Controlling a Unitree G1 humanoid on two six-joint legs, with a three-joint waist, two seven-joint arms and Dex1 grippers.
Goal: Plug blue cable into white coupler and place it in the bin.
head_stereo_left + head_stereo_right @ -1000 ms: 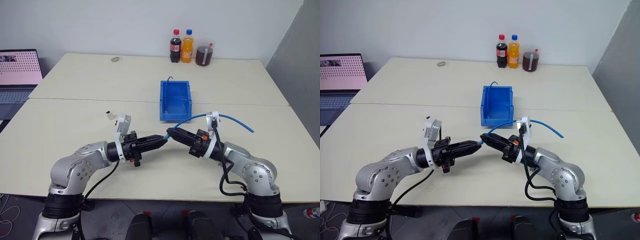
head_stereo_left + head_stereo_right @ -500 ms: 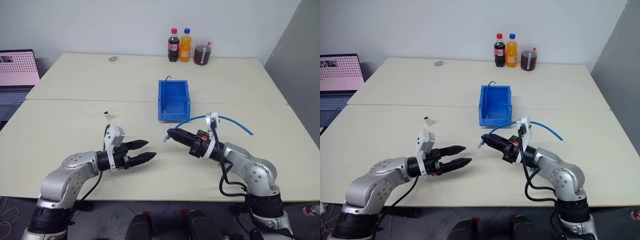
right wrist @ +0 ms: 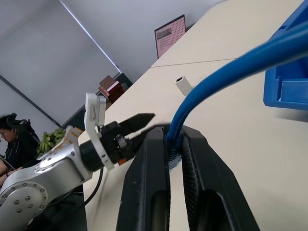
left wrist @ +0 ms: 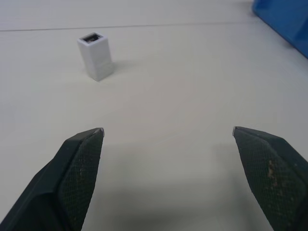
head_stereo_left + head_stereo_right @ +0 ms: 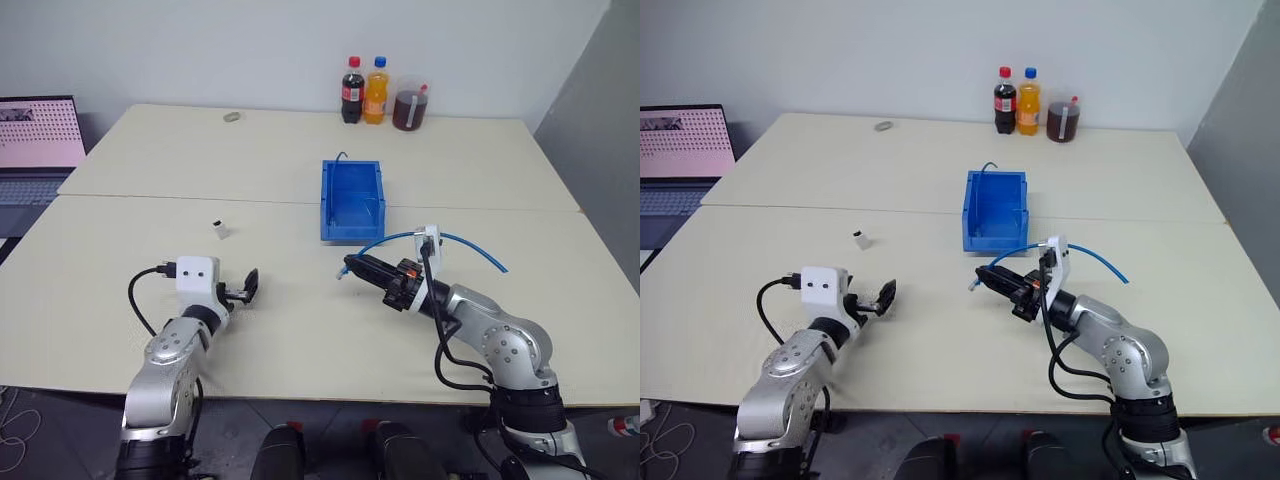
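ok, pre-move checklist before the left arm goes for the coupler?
1. Left gripper open: ok, fingers spread wide.
2. White coupler standing upright on the table, dark opening up: ok.
3. Path from left gripper to coupler free of other things: ok.
4. Right gripper shut on the blue cable: ok.
5. Cable plug clear of the right fingertips for insertion: ok.
6. Blue bin open and reachable on the table: ok, though a thin dark wire pokes over its far rim.
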